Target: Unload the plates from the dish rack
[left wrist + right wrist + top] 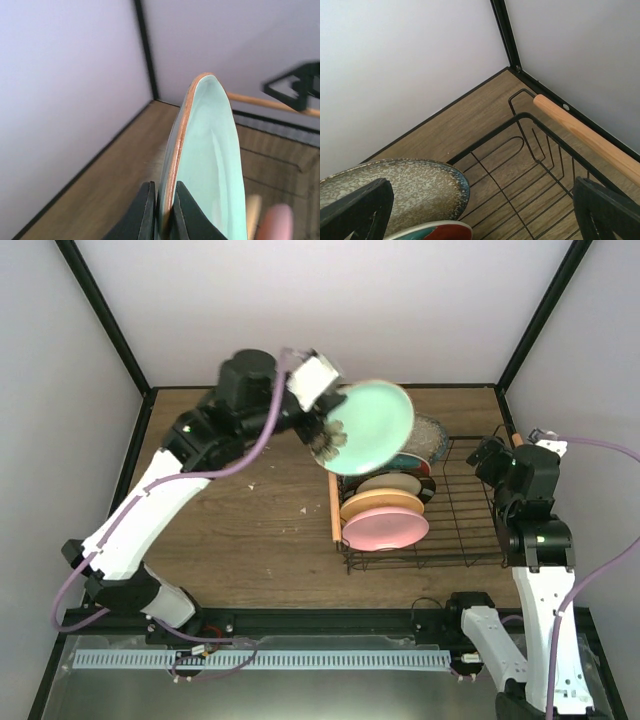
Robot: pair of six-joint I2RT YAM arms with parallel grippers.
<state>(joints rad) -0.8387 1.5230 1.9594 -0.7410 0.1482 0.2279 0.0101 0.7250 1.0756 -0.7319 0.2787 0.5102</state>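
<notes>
one of the six plates, the pale green plate (372,425), is held clear of the dish rack (470,540). it is raised in the air over the rack's far left part and tilted, with its hollow face turned toward the overhead view. it is pinched at its rim by the left tool (164,209), whose jaws are closed tight on the copper-coloured edge, one finger on each face.

since only the rim is gripped, the plate is judged likely to pivot or slip if swung fast. the carry is best made slowly, leftward over the bare desk (240,530). the plate should be lowered until its underside lies flat on the wood before the jaws are parted.

five plates are seen standing on edge in a row at the rack's left end. the pink plate (385,528) is nearest, then the orange-yellow plate (380,505), the cream plate (388,484), the teal and red plate (440,232) and the grey speckled plate (405,187) at the far end. the left wooden handle (334,505) lies just below the lifted plate and should be cleared on the way out.

the right tool (480,210) hovers over the rack's far right corner, near the right wooden handle (585,135). its jaws are spread wide with nothing between them, and it is well apart from the carry path. a few pale specks (305,508) are scattered on the desk beside the rack.
</notes>
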